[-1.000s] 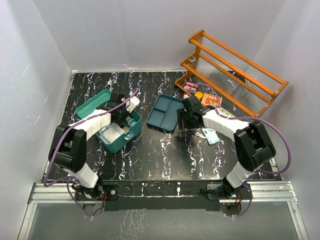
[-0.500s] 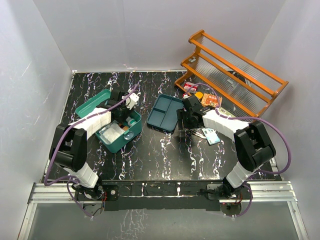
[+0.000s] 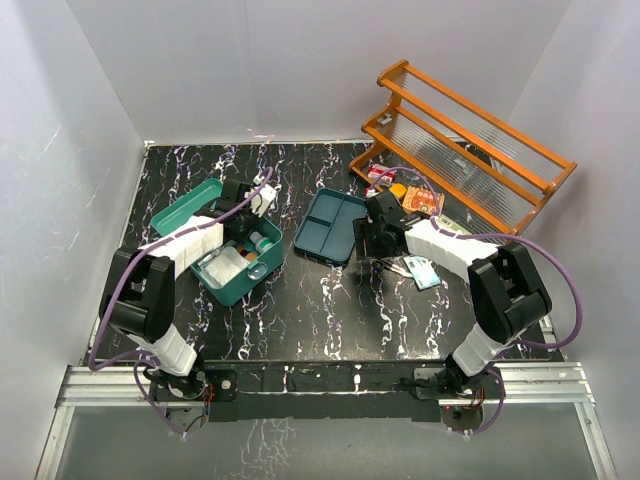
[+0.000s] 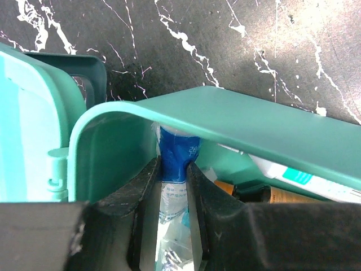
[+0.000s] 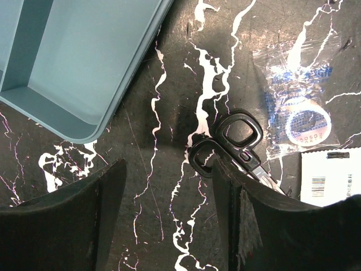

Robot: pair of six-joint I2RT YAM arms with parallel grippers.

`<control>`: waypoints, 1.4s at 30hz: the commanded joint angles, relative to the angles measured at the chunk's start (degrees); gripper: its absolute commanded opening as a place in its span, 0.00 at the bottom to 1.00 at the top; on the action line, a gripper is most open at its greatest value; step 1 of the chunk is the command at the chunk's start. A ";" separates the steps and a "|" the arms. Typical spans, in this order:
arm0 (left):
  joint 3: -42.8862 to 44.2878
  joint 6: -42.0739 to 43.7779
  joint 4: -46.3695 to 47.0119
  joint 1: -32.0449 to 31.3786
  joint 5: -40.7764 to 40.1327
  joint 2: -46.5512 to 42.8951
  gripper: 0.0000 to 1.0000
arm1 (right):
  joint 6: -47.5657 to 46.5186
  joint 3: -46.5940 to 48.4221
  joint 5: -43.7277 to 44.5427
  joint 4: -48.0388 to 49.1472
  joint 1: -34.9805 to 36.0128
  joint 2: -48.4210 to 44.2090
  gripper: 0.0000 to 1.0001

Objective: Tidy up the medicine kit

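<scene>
The left gripper (image 4: 174, 167) is pinching a soft-looking, light packet (image 4: 178, 148) by its middle inside the hard kit (image 4: 107, 147), while the right gripper (image 5: 169, 166) is hanging open by the scissors (image 5: 236, 142).

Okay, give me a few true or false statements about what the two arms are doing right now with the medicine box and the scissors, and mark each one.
1. The left gripper is shut on a blue and white packet. True.
2. The green medicine box has its lid closed. False: the lid lies swung open behind it.
3. The right gripper is holding the scissors. False: its jaws are open and the scissors lie on the table.
4. The blue tray sits between the box and the orange rack. True.
</scene>
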 commanded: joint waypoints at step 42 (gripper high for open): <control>3.70 -12.51 -6.49 -1.82 2.60 -8.15 0.53 | 2.93 -2.36 5.85 2.73 -0.26 -14.26 0.60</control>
